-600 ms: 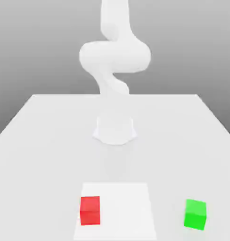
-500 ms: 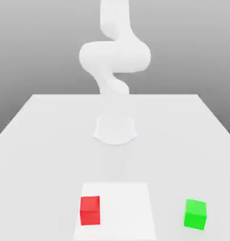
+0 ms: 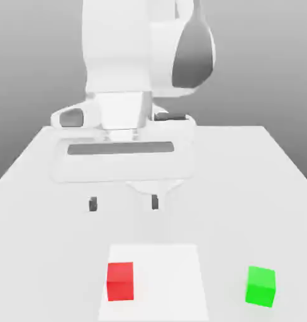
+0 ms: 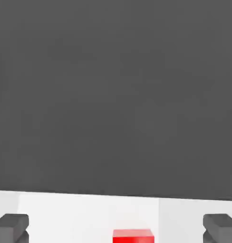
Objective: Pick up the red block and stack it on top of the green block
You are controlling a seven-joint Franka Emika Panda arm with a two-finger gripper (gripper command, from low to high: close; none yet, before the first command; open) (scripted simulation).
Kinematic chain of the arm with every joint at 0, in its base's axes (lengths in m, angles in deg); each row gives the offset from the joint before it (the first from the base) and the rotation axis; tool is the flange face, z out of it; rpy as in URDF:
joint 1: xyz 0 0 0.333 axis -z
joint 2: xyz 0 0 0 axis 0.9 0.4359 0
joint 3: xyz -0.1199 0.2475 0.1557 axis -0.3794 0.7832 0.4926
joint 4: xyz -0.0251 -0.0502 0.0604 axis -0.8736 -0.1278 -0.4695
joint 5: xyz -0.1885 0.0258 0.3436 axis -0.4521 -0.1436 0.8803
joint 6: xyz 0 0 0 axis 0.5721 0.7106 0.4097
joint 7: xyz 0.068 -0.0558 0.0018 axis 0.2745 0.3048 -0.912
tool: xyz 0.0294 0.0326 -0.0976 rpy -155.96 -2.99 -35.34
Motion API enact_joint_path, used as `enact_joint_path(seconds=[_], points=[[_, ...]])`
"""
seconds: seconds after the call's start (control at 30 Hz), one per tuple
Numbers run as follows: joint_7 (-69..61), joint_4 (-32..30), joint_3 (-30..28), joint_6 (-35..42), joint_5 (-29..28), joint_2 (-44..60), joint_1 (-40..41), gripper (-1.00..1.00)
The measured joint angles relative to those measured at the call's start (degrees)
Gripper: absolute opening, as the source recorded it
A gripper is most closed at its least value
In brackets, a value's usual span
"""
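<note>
Two small matte cubes sit on the white counter (image 3: pixel 49 188), well apart, with bare surface between them: the bright-red block (image 3: pixel 120 281) on a paler square patch (image 3: pixel 168 277), the bright-green block (image 3: pixel 261 286) off it toward the exterior view's right. In the hand view the red block (image 4: pixel 133 235) is cut off by the frame. Above it hangs the white hand (image 3: pixel 123 203), fingers (image 3: pixel 92 204) spread wide, empty.

The red block (image 3: pixel 120 281) and the green block (image 3: pixel 261 286) look matt and smooth. The worktop (image 3: pixel 244 188) is matt white; the arm (image 3: pixel 128 56) has a smooth, plastic-like shell.
</note>
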Motion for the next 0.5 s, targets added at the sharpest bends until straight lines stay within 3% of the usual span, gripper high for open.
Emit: enact_joint_path(seconds=[0.3, 0.33, 0.5], points=[[-4.09, -2.01, 1.61, -11.95, 2.23, 18.58, 2.51, 0.0], [-4.68, -1.72, 2.1, -13.59, 3.02, 20.56, 2.83, -1.0], [-4.59, -1.72, 2.12, -13.54, 2.93, 20.56, 2.84, -1.0]])
